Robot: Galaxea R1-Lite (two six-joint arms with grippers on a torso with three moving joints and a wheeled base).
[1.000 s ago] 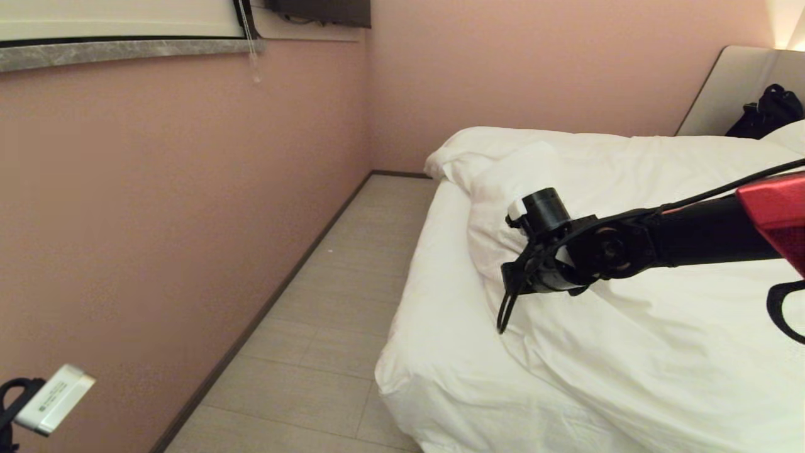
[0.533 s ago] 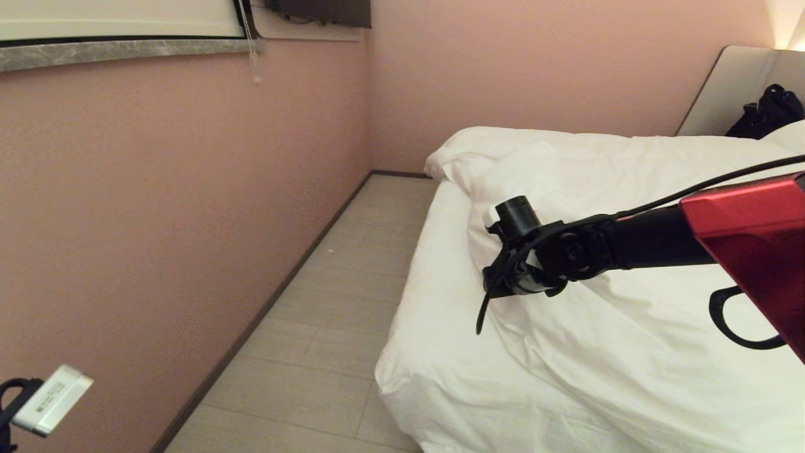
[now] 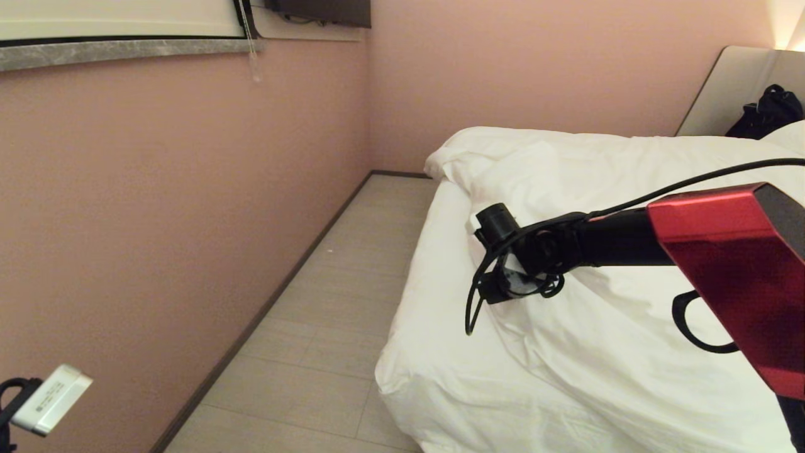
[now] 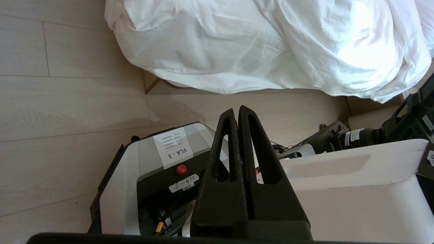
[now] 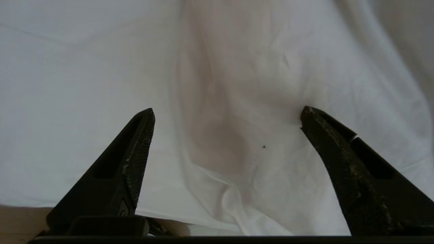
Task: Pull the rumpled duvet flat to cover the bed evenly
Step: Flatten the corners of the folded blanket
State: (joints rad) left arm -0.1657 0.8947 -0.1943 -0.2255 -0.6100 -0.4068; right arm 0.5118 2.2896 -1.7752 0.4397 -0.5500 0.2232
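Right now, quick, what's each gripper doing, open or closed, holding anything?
Left gripper: shut, empty, parked low over the robot's base.
Right gripper: open, holding nothing, fingers spread over a fold of the duvet.

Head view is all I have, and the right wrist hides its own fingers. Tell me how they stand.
Observer: The right gripper is wide open, its fingers spread over a fold of the duvet, nothing between them.
Operator: Report the left gripper.
Observer: The left gripper is shut and empty, parked low above the robot's own base.
Operator: Check the bed's near corner.
Observer: The left wrist view shows white bedding drooping over that corner toward the floor, with a strip of the bed's base showing below it.
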